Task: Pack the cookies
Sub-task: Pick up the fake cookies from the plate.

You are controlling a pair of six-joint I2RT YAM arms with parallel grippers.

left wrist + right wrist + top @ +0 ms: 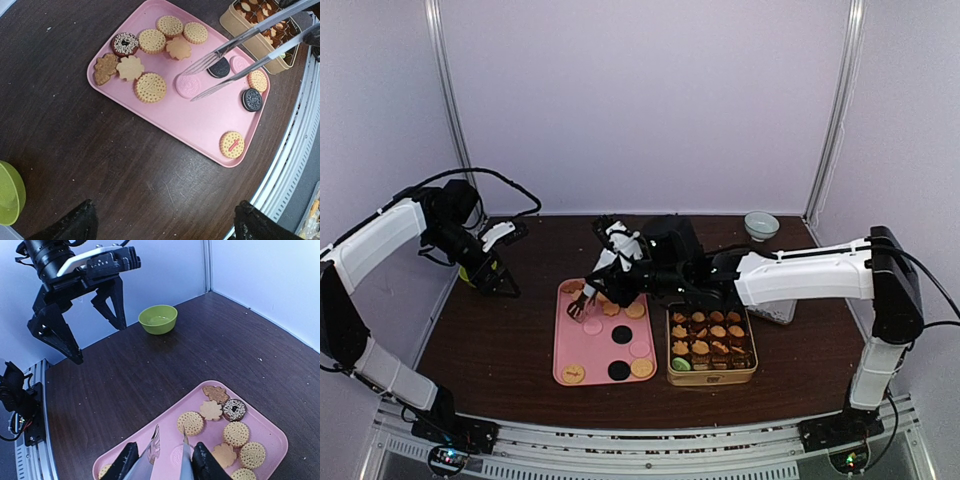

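Several cookies, tan, pink and black, lie on a pink tray. A gold tin right of the tray holds more cookies. My right gripper is shut on metal tongs. In the right wrist view the gripper holds the tongs with their tips apart, either side of a pink cookie. The left wrist view shows the tong tips over that pink cookie. My left gripper is open and empty above the table left of the tray; its fingertips show wide apart.
A green bowl sits at the far left of the table, under the left arm. A small white bowl stands at the back right. A clear container lies right of the tin. A metal rail runs along the table's front edge.
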